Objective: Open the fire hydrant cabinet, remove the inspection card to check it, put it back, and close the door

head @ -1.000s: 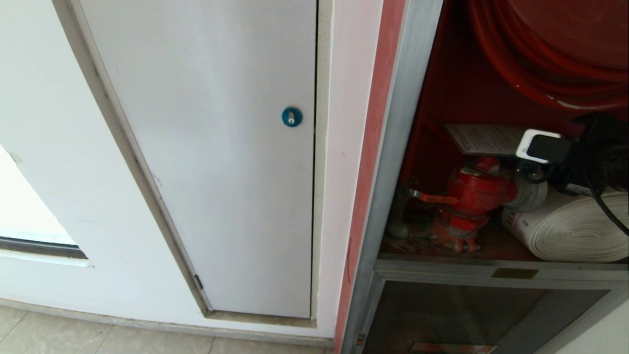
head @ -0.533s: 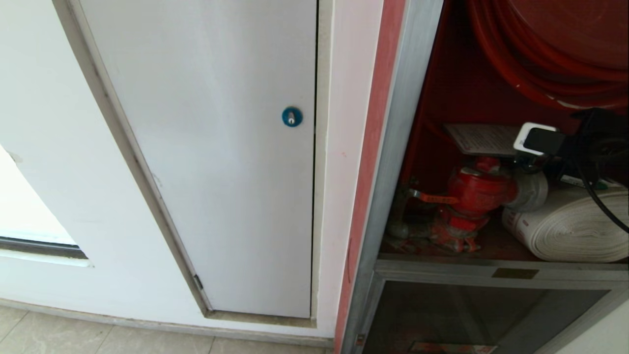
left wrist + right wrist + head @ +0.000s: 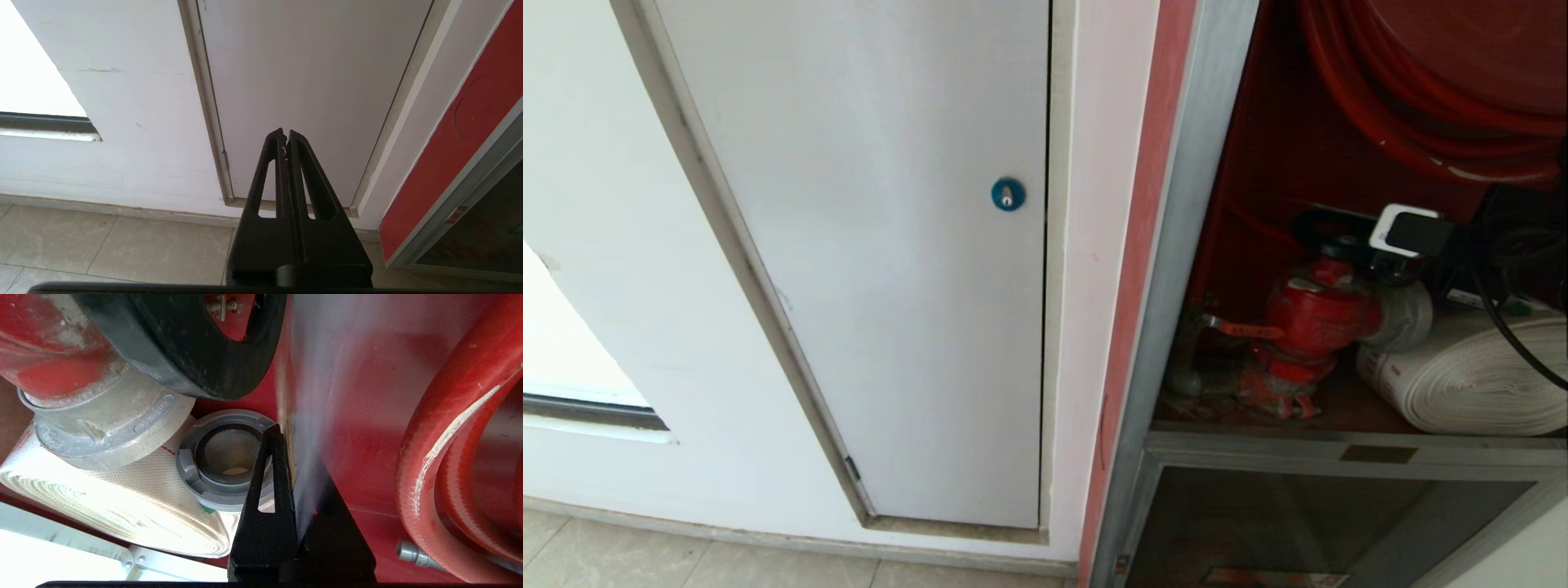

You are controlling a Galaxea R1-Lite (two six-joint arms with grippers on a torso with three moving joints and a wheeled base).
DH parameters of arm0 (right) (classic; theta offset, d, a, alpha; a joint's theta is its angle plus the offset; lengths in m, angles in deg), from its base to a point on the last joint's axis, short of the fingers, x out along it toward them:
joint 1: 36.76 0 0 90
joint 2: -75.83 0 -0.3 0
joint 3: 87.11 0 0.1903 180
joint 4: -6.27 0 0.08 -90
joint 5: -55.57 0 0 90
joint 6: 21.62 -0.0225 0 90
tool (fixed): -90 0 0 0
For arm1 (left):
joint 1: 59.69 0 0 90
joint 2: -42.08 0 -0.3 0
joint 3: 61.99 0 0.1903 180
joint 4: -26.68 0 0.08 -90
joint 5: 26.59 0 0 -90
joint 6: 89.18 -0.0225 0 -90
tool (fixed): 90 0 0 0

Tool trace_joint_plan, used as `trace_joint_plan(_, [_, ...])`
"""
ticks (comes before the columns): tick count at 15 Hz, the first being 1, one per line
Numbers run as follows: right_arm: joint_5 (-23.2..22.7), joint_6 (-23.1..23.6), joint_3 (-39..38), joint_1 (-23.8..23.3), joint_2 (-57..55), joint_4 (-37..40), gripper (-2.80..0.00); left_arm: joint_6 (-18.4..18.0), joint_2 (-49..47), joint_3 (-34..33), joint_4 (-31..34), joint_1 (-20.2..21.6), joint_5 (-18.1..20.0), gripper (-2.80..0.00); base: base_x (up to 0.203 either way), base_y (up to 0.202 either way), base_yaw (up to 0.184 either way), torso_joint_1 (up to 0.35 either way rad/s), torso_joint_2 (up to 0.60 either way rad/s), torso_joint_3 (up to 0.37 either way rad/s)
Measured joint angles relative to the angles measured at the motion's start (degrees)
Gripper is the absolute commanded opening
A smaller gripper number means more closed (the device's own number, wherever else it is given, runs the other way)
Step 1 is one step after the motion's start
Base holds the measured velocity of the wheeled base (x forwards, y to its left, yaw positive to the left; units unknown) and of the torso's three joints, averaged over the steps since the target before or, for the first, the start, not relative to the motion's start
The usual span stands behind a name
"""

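**Card pinched inside the open cabinet**

The right end effector reaches into the red interior of the fire hydrant cabinet, its fingers pressed together on the inspection card, a blurred sheet edge-on above the red hydrant valve. The left end effector, pressed together and empty, hangs before the white panel door.

The red floor of the silver-framed cabinet carries a red hydrant valve and, beside it, a flat white rolled hose.

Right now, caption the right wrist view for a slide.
Right gripper shut on the inspection card inside the fire hydrant cabinet.
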Motion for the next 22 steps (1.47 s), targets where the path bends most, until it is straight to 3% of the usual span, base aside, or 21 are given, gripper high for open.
trace_joint_plan(12, [-0.6, -0.2, -2.5, -0.1, 4.8, 0.6, -2.8, 0.0, 0.0, 0.0, 0.0, 0.0, 0.0, -2.8, 0.0, 0.0, 0.0, 0.0, 0.0, 0.0])
trace_joint_plan(22, [-2.7, -3.9, -7.6, -0.1, 14.3, 0.8, -2.8, 0.0, 0.0, 0.0, 0.0, 0.0, 0.0, -2.8, 0.0, 0.0, 0.0, 0.0, 0.0, 0.0])
